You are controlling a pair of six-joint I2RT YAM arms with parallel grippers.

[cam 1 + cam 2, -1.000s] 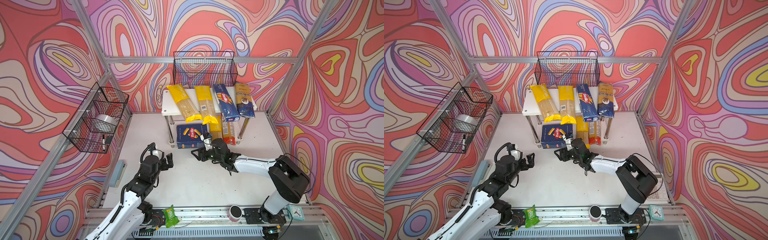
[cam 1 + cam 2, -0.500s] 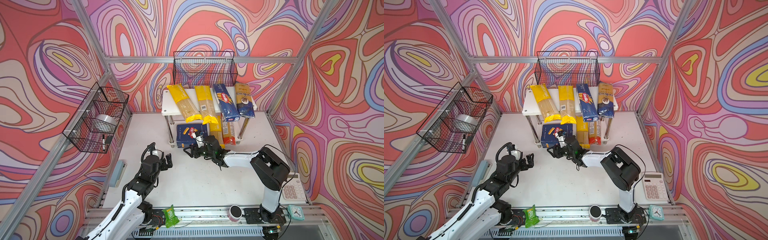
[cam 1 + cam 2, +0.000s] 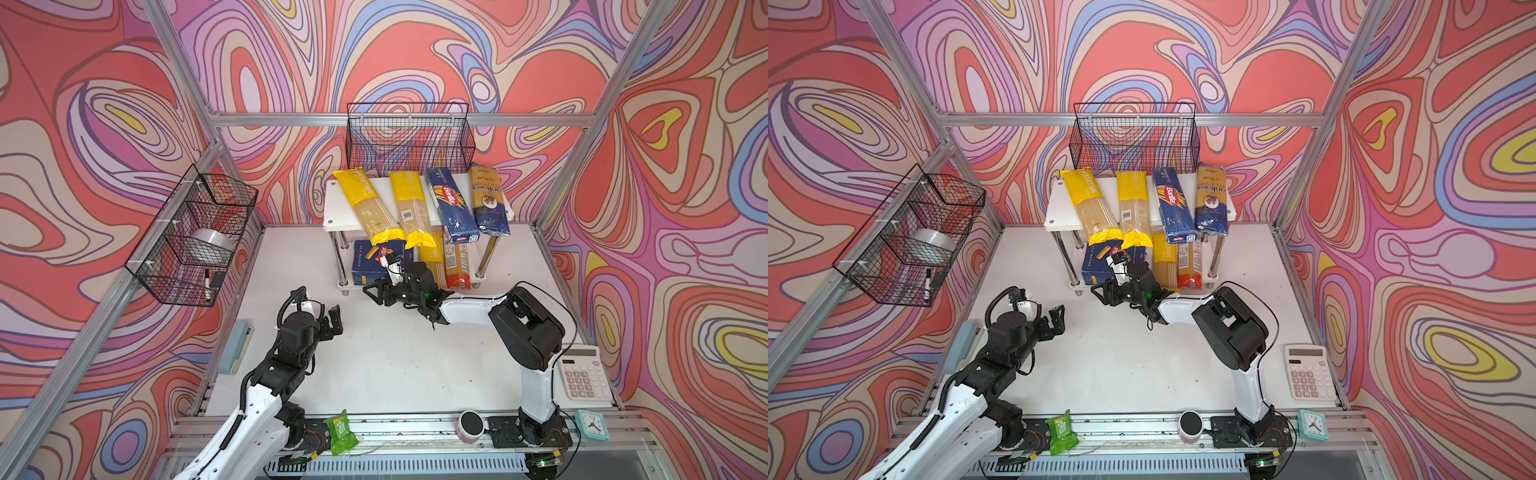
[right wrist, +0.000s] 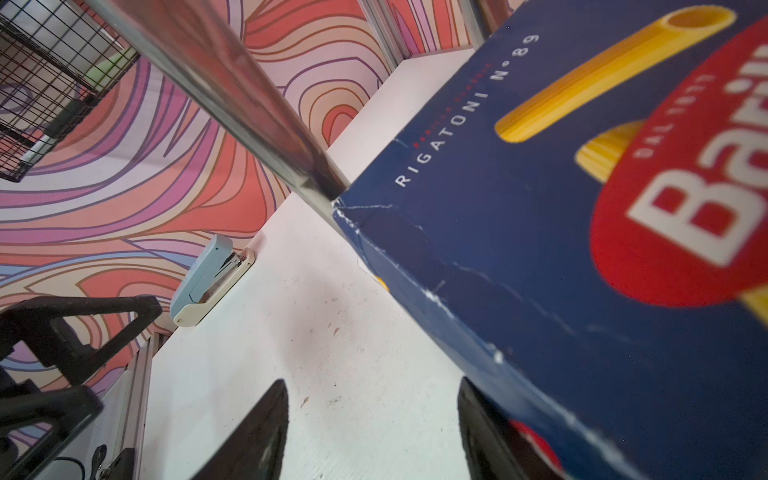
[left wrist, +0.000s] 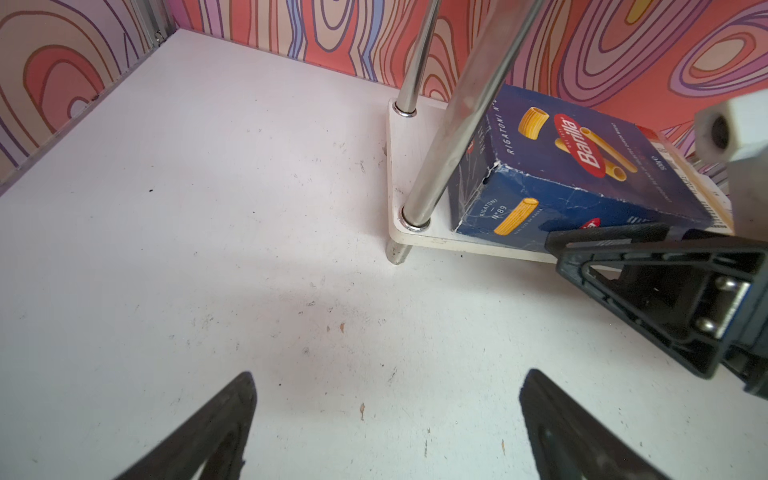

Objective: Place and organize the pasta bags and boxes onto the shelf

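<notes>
Pushing the rigatoni box [image 3: 372,262] squarely back on the lower board of the shelf [image 3: 336,208], centre frame, seems best. The right gripper [image 3: 376,292], jaws apart and empty, sits beside its front edge, near the chrome leg [image 3: 337,259]. The left gripper [image 3: 332,320] hangs wide.

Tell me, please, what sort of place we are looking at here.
Most likely a robotics lab cell staged as a pantry: an aluminium frame holds swirl-printed walls, a left arm and right arm stand on a rail at the white table front, and a small shelf carries pasta packs.
</notes>
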